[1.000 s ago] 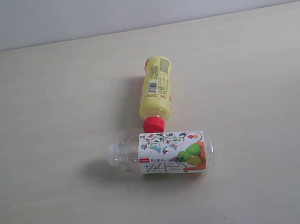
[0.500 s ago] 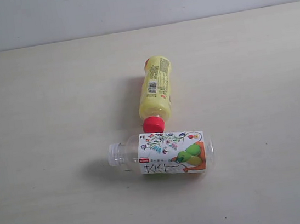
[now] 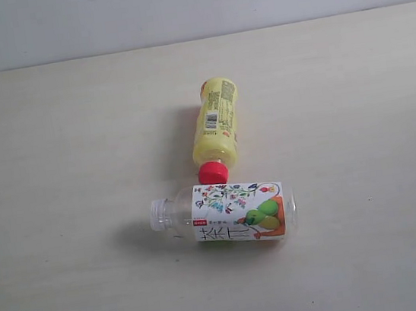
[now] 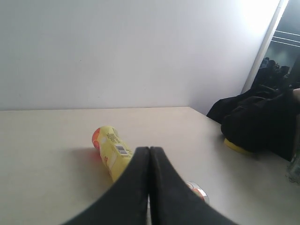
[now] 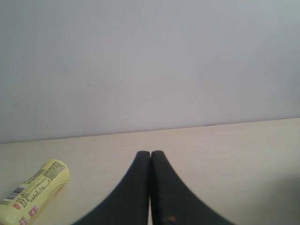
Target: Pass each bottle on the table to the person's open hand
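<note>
Two bottles lie on their sides on the pale wood-grain table (image 3: pixel 53 145). The yellow bottle (image 3: pixel 216 120) has its red cap (image 3: pixel 213 172) touching the pear-label bottle (image 3: pixel 227 213), which lies crosswise below it with no cap on its neck. In the left wrist view my left gripper (image 4: pixel 150 151) is shut and empty, with the yellow bottle (image 4: pixel 111 151) just behind it and the pear-label bottle's end (image 4: pixel 198 191) peeking past a finger. My right gripper (image 5: pixel 150 154) is shut and empty, the yellow bottle (image 5: pixel 33 192) off to its side. Both grippers are absent from the exterior view.
A person in dark clothing (image 4: pixel 262 119) sits at the table's edge in the left wrist view, with something yellow (image 4: pixel 236 146) beneath the sleeve. A plain wall (image 3: pixel 188 5) runs behind the table.
</note>
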Robot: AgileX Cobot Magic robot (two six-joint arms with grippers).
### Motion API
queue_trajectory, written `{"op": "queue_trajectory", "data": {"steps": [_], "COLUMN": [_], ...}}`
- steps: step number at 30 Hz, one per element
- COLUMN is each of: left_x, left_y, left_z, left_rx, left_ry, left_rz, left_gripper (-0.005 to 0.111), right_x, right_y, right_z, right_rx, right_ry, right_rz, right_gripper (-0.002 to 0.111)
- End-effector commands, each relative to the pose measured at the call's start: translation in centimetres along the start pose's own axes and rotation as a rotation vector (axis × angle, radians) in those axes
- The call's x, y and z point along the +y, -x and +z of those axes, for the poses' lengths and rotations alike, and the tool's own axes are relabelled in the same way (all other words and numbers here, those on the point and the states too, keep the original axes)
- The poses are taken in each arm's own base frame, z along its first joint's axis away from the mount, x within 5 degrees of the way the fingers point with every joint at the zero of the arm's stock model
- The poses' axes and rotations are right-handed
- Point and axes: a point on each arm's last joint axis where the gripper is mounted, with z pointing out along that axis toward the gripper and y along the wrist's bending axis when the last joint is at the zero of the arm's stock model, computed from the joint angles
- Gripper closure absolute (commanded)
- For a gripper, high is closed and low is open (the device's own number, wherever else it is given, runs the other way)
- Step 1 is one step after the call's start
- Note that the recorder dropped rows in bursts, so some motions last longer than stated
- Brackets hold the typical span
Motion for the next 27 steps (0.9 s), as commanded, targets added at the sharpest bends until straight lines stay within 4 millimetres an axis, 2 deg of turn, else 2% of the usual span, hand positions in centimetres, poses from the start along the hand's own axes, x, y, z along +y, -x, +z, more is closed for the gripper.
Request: {"op": "queue_trajectory", "data": {"steps": [1,27], "left_x": [-0.04,-0.04], "left_y": [-0.05,-0.05], "left_z": [-0.04,-0.04], "left_rx": [-0.005,-0.005], "left_ry": [-0.008,-0.008], "left_rz": [-0.004,-0.004], "left_gripper": [0.107,0.107], "right_x": [-0.04,-0.03], "right_y": [-0.11,0.01], "right_z": [-0.03,-0.03], "right_rx": [-0.005,-0.017], "right_ry": [-0.005,-0.003], "right_rz": [0.000,0.009], "right_gripper": [0.108,0.108]}}
